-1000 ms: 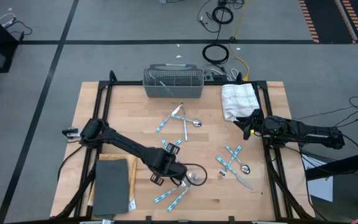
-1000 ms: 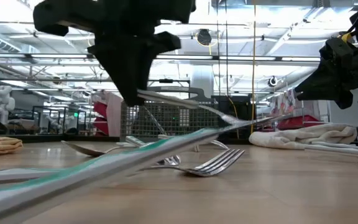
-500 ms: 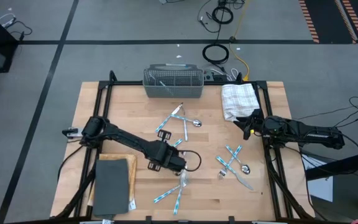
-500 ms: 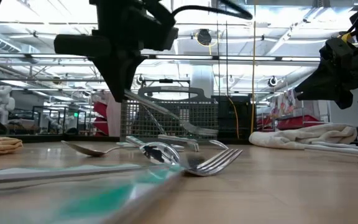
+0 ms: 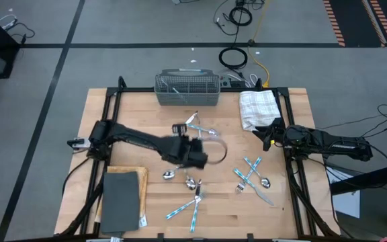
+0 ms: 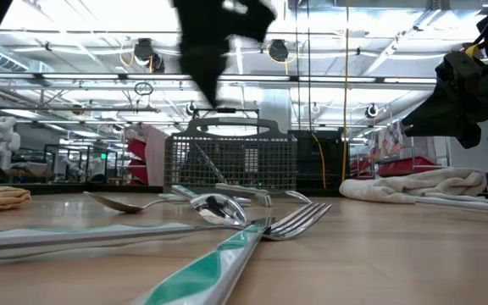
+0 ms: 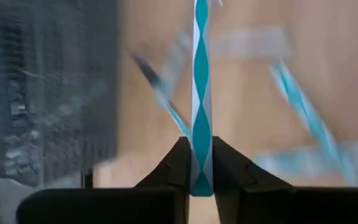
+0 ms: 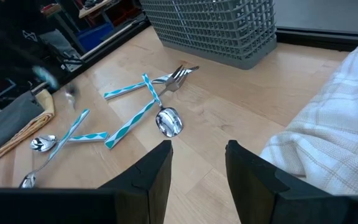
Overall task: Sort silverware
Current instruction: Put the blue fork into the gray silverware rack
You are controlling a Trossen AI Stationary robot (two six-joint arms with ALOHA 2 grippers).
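Note:
My left gripper (image 5: 202,153) hangs above the table's middle, shut on one piece of silverware (image 7: 201,74) with a teal-and-white handle; its head lies outside the left wrist view. In the low view this gripper (image 6: 212,80) is a dark shape high in front of the grey mesh basket (image 5: 187,89). More silverware lies flat on the wood: a group of three near the basket, two spoons (image 5: 180,178), a fork and another piece near the front, and a crossed group (image 5: 250,176) at the right. My right gripper (image 8: 197,168) waits open at the right edge, beside the white towel (image 5: 259,107). My left gripper pinches the handle's end (image 7: 201,146) between its two fingers (image 7: 178,163). The handle runs straight out ahead along the fingers, which slant down from above. The piece is lifted clear of the table.
A dark grey mat (image 5: 121,198) on a tan cloth lies at the front left. The basket stands at the far edge, with bare wood between it and the nearest silverware. Black frame rails run along both table sides.
My left gripper has risen and gone from the front of the table toward the far edge and the basket, rolling its wrist as it went. It stays shut on the piece, which has come up clear of the silverware lying at the front.

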